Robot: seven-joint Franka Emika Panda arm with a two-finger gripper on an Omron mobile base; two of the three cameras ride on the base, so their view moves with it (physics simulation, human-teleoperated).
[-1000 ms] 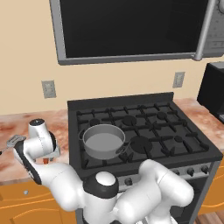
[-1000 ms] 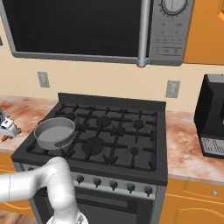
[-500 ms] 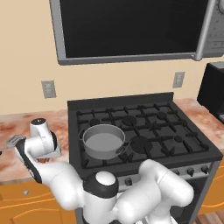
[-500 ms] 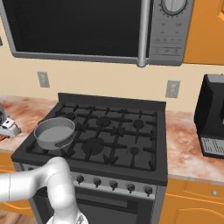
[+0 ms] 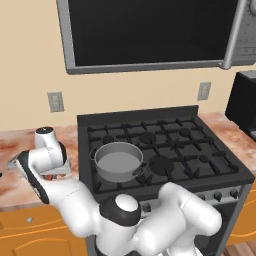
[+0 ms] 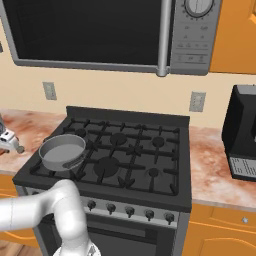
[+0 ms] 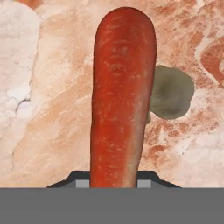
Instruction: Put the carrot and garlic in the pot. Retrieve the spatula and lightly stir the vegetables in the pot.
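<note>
The orange-red carrot is held lengthwise just above the marbled counter, its near end between my gripper's two dark fingertips, which are shut on it. The grey-beige garlic sits on the counter just behind the carrot, partly hidden by it. The grey pot stands empty on the front left burner, to the right of my hand. From the right base view the pot is near the stove's left edge and my gripper is low over the counter at the far left. The spatula is out of view.
The black stove with raised grates fills the middle, and its knobs face forward. A microwave hangs above. A dark coffee machine stands on the right counter. The left counter is marbled pink.
The gripper's jaws have closed on the carrot. The arm has moved up, and the pot stays where it was.
</note>
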